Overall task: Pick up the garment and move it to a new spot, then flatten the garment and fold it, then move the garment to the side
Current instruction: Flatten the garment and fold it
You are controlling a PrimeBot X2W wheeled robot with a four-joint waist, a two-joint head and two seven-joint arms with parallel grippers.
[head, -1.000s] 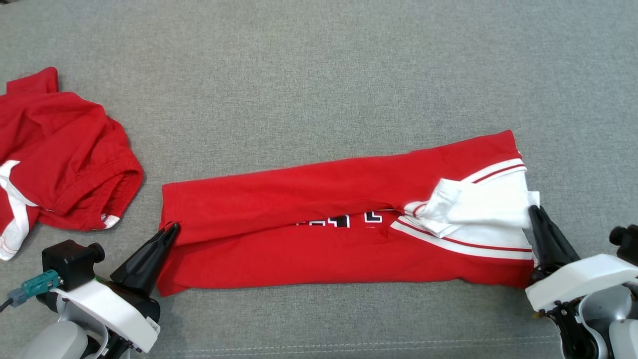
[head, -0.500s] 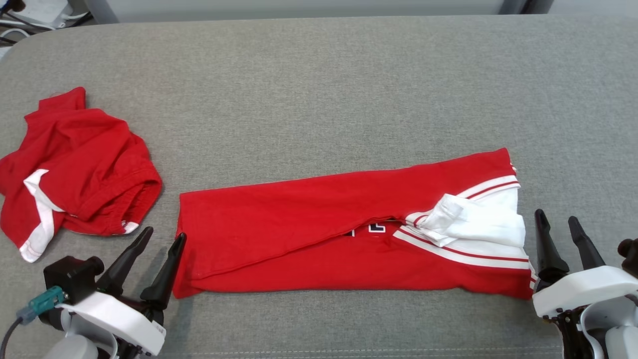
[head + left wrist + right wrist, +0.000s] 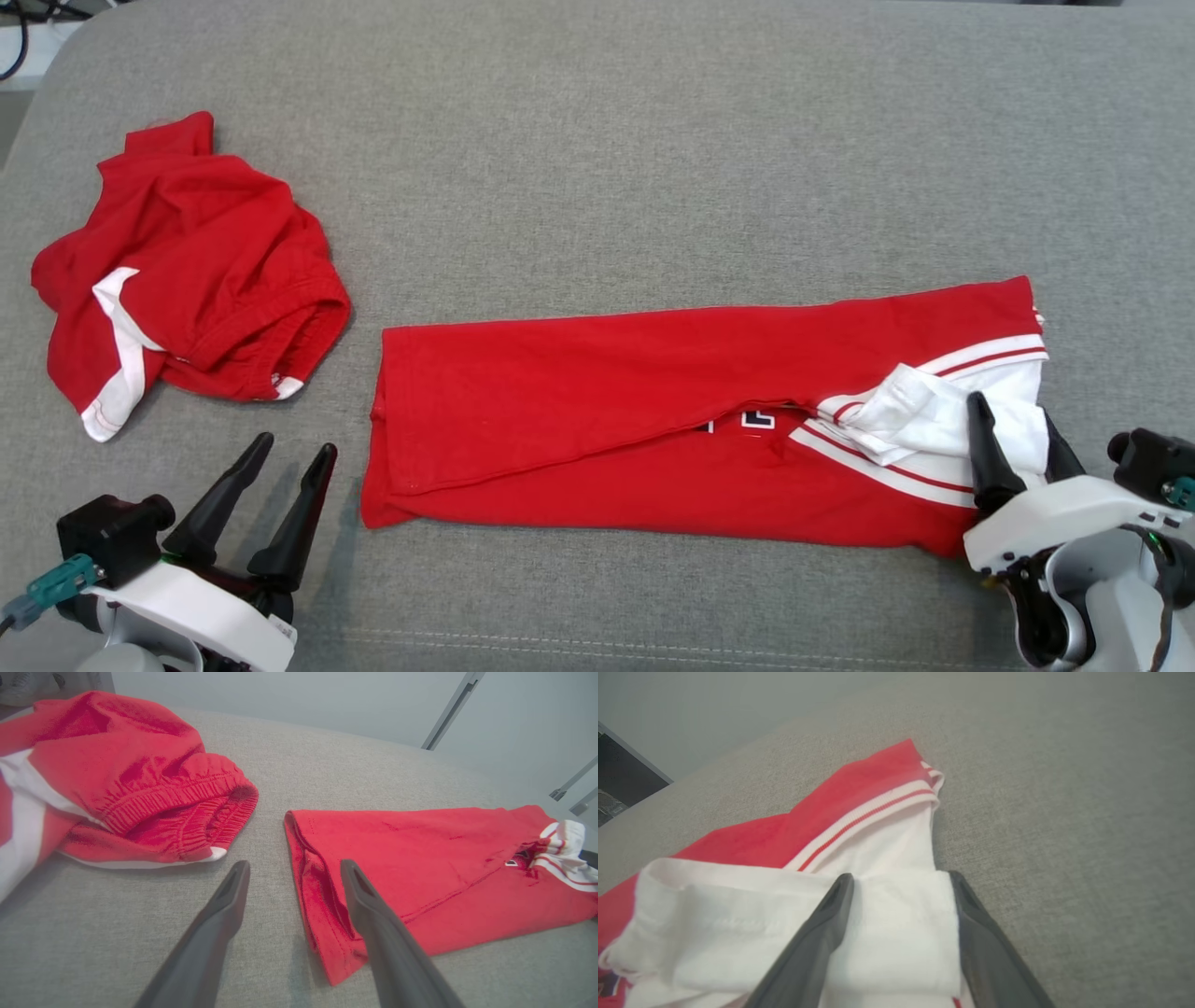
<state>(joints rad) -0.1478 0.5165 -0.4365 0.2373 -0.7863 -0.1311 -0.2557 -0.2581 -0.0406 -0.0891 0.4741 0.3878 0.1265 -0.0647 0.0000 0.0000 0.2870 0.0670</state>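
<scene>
Across the middle of the grey fabric surface [image 3: 653,168], from 9 o'clock to 3 o'clock in the head view, lies the folded red garment [image 3: 597,411], a long flat band with its upper half laid over the lower. At its 3 o'clock end a white sleeve [image 3: 920,415] with striped trim sits bunched on top, and a bit of dark print [image 3: 758,420] peeks from under the fold line.

Left jaws stand at 7 o'clock, wide apart and holding nothing. Their dark fingers [image 3: 289,523] point toward 1 o'clock, tips just short of the garment's 9 o'clock edge. In the left wrist view one finger crosses the garment's hem corner. Whether it touches the cloth I cannot tell.

Right jaws sit at 4 o'clock, spread just as wide. Their fingers [image 3: 985,457] rise on either side of the sleeve's outer end, and in the right wrist view the sleeve [image 3: 887,924] lies slack between them, not pinched.

At 10 o'clock, well apart from the folded piece, a crumpled red garment [image 3: 196,271] with a white stripe lies in a heap, its elastic waistband [image 3: 177,798] plain in the left wrist view.
</scene>
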